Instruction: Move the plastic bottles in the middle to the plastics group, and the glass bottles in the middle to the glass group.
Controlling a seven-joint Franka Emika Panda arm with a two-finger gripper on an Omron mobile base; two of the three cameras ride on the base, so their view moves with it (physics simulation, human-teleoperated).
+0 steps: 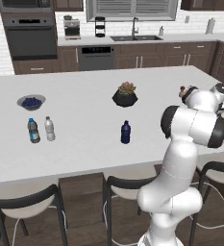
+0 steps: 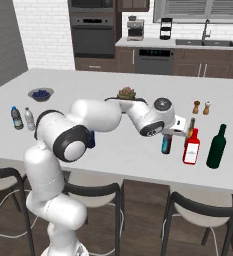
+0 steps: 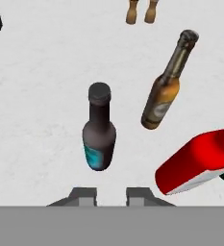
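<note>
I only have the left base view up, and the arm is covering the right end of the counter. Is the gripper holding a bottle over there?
Observer: No. The gripper holds nothing; its fingers are apart, and the teal-labelled dark bottle stands upright on the counter just ahead of them.
Operator: What is next to that bottle?
Observer: The red bottle stands close beside it without touching, with the amber bottle just behind.
Operator: And the green one?
Observer: The green bottle stands upright on the far side of the red one, ending the row.
</note>
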